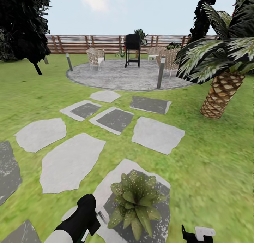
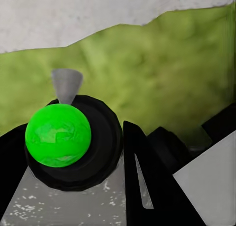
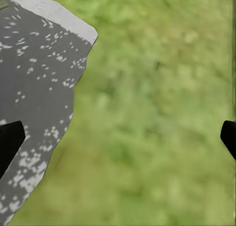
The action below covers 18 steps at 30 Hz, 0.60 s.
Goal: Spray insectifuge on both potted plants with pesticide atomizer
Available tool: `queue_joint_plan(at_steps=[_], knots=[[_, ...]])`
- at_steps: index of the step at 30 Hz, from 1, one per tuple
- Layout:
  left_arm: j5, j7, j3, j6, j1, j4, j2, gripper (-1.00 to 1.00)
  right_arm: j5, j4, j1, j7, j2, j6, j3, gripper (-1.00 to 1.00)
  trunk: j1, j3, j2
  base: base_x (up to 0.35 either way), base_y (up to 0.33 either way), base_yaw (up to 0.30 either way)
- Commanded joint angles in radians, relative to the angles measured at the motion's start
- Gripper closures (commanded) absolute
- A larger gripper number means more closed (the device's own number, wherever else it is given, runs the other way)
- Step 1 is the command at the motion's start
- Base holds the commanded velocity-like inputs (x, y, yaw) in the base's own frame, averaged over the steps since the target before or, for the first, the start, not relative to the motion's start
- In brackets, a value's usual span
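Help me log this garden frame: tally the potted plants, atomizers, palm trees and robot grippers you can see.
Potted plants: 1
Pesticide atomizer: 1, held in the left gripper
Palm trees: 1
Grippers: 2, including the right gripper
Total: 5

Green lawn [image 1: 211,158], grey stepping stones [image 1: 157,134], round paved patio [image 1: 123,77], wicker chairs [image 1: 96,57], slatted fence [image 1: 88,43], palm [image 1: 222,91].

Your left gripper [image 2: 123,177], matt black, clamps the pesticide atomizer [image 2: 69,137]: glossy green plastic ball in a dull black collar. At six o'clock, the potted plant [image 1: 135,199] shows waxy leaves flecked with white insectifuge [image 1: 121,186], on a rough, speckled stepping stone [image 1: 70,161]. At twelve o'clock stand a slatted wooden fence [image 1: 77,43] and woven wicker chairs [image 1: 96,57].
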Motion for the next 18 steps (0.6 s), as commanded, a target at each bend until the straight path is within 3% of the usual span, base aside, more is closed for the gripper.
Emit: queue_joint_plan(at_steps=[1, 8, 12, 18], knots=[[-0.010, -0.010, -0.001, 0.003, 0.000, -0.002, 0.000, 1.00, 0.011, 0.001, -0.001, -0.004, 0.000, -0.002, -0.007, -1.00, 0.000, -0.001, 0.000, 0.073, -0.257, 0.000], [-0.010, -0.010, 0.003, 0.003, 0.000, -0.003, 0.001, 1.00, 0.011, 0.001, -0.001, -0.004, 0.001, -0.002, -0.007, -1.00, 0.000, -0.001, 0.000, 0.015, -0.267, 0.018], [-0.010, -0.009, 0.005, 0.003, 0.000, -0.003, 0.001, 1.00, 0.011, 0.001, -0.001, -0.004, 0.001, -0.002, -0.007, -1.00, 0.000, -0.001, 0.000, -0.045, -0.269, 0.227], [-0.010, -0.009, 0.007, 0.003, 0.000, -0.007, 0.001, 1.00, 0.011, 0.001, -0.001, -0.004, 0.001, -0.002, -0.007, -1.00, 0.000, -0.001, 0.000, -0.205, -0.222, 0.275]])
